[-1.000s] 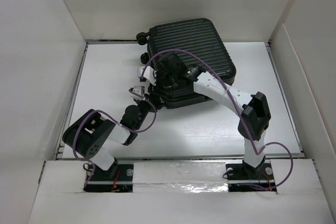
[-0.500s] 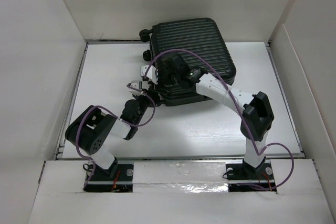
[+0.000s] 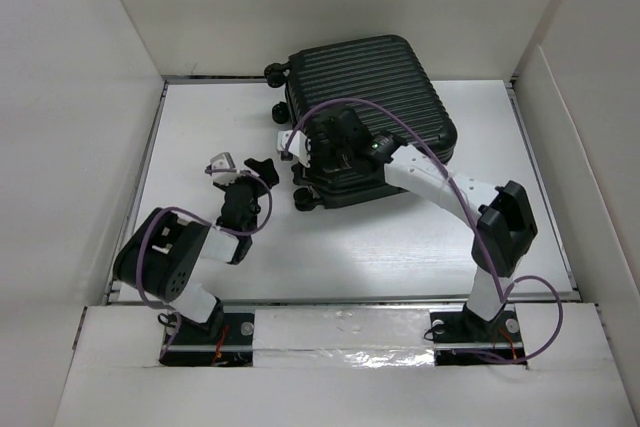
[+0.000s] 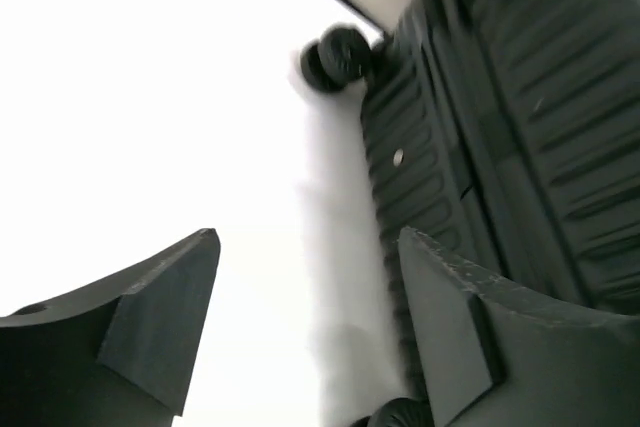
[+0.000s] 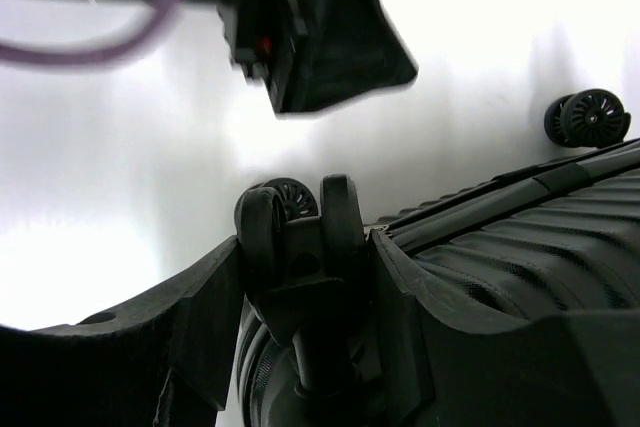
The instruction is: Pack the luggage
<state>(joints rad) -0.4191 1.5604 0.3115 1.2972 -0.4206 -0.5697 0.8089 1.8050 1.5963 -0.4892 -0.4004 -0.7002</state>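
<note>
— In the upper middle of the overhead frame, is that the luggage (image 3: 375, 97)?

— Yes. It lies flat on the white surface (image 3: 400, 237), ribbed shell up and lid down, with its wheels toward the left of the frame. I see no cloth or other contents outside it.

— And the right claw (image 5: 310, 247)?

— Its wrist view shows it closed around a corner wheel (image 5: 285, 209) of the luggage. One finger sits on each side of the caster, tight against it, so it grips the case by that wheel.

— The left claw (image 3: 240, 161)?

— Spread wide with nothing between the fingers. In the overhead frame it hangs left of the case, near it but clearly apart. Its own camera looks along the luggage's side, at the seam between the two shells and at another wheel in the upper middle of that frame.

— So which step is this?

— I'd judge it a late one. The shell looks shut, and the right arm seems to be steadying or shifting the case by the wheel. Whether the seam is fastened, I can't tell.

— What does the next move call for?

— Probably the left claw coming in to the near-left edge for a hold along the seam, while the right holds the case firm. A wheel can swivel, so that grip may let the case turn. Slow and square is my advice.
</note>
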